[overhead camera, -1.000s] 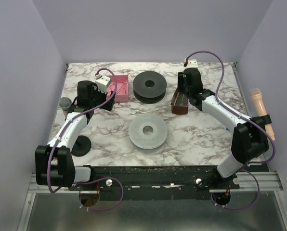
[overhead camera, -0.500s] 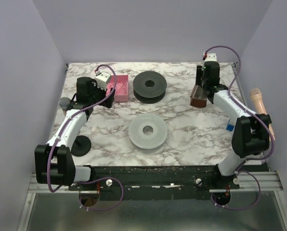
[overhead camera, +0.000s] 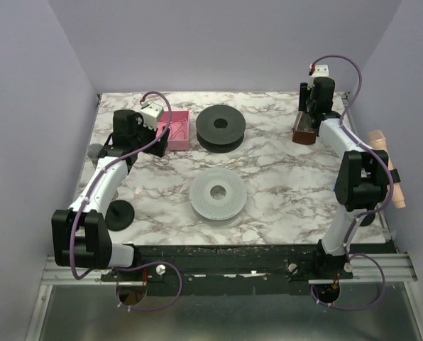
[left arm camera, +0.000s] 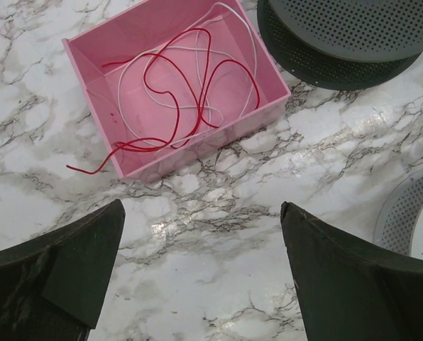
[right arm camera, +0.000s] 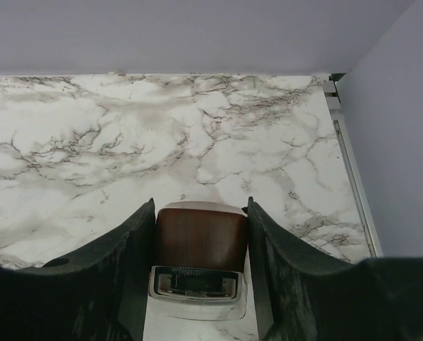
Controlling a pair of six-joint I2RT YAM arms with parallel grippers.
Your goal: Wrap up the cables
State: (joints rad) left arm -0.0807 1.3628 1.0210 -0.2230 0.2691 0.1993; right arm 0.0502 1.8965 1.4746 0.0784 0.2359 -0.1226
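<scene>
The cables (left arm camera: 176, 85) are a thin dark-red wire and a white one, looped loosely inside a pink box (left arm camera: 91, 67); one red end trails over the box's left wall onto the table. From above, the pink box (overhead camera: 173, 130) sits at the back left. My left gripper (left arm camera: 201, 213) hovers open just short of the box, with only marble between its fingers; in the top view the left gripper (overhead camera: 157, 144) is by the box's left side. My right gripper (right arm camera: 201, 213) is shut on a brown block (right arm camera: 201, 234) with a silver end, at the back right (overhead camera: 305, 131).
A black spool (overhead camera: 221, 128) stands right of the pink box, and a grey spool (overhead camera: 217, 193) lies mid-table. A black disc (overhead camera: 119, 213) and a grey microphone head (overhead camera: 94, 150) are at the left. A peach microphone (overhead camera: 385, 167) and a small blue piece (overhead camera: 337, 186) are by the right edge.
My right arm has carried the brown block from near the table's middle to the back right corner. The left gripper has shifted slightly toward the back left, still open.
</scene>
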